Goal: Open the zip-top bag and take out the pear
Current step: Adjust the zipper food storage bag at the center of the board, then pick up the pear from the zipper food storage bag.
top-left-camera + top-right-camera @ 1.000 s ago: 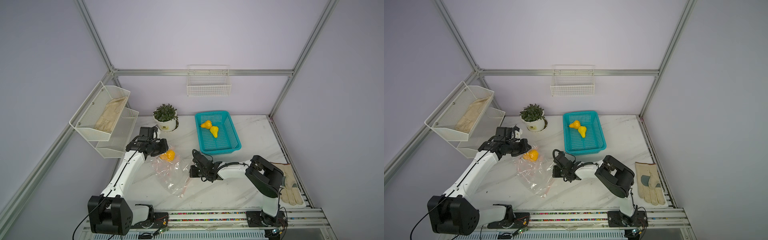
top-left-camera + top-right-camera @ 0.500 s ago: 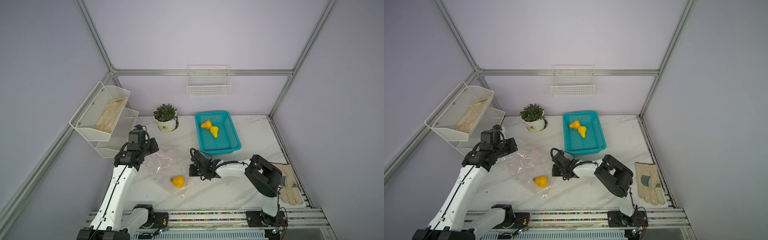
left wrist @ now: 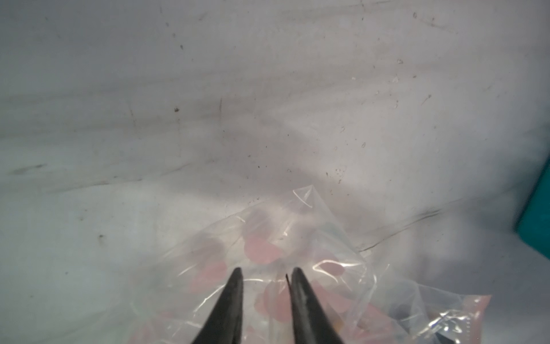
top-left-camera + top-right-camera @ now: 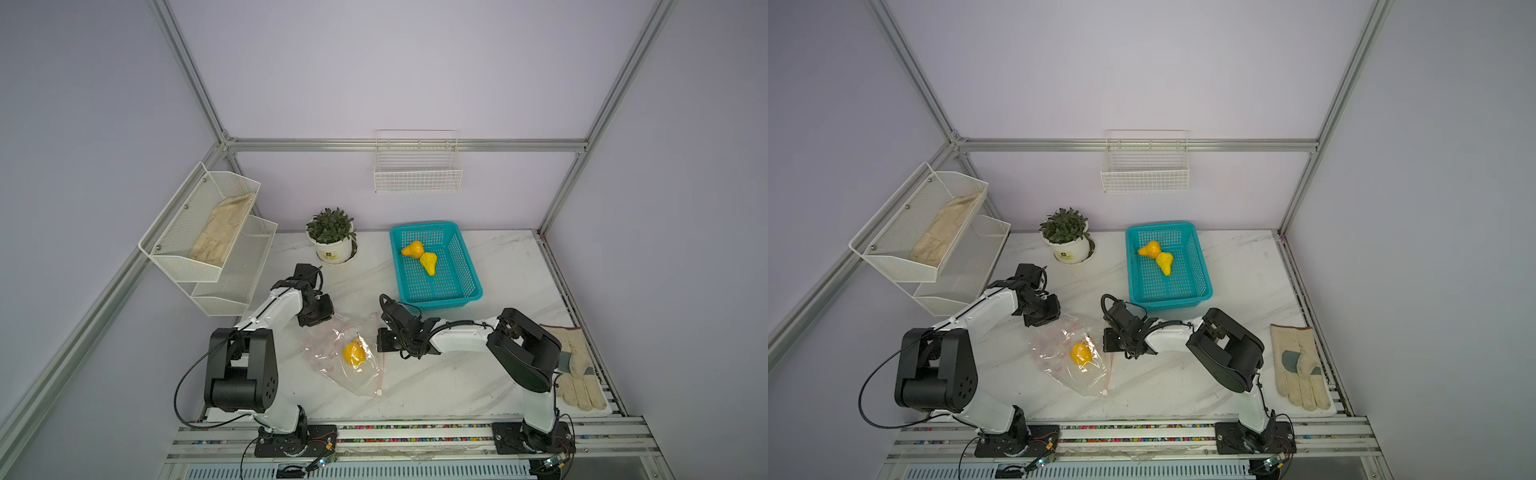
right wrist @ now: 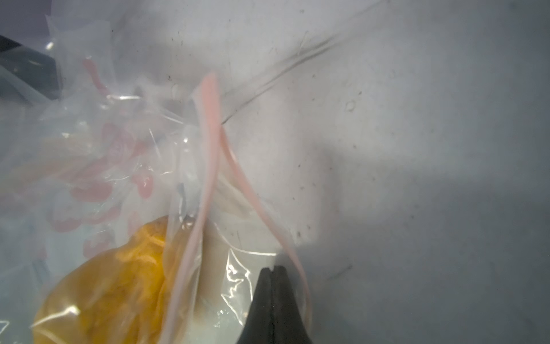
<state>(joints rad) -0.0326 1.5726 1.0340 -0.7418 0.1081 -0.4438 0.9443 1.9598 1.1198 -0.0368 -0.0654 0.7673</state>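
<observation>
unzipping looks done: my right gripper (image 5: 272, 269) pinches zip-top bag (image 4: 324, 353) lip, left gripper (image 3: 265, 272) spread over it; next, reach pear (image 4: 353, 352) beside my pinch.

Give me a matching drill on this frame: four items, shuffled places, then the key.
Things:
1. bagged pear
2. grey-patched glove
3. potted plant
4. teal basket

Places or states:
A. at the back of the table, near the mesh shelf
B. holds two loose pears
C. inside the zip-top bag
D. flat at the table's right edge

Pairs: 1-C, 2-D, 3-A, 4-B
</observation>
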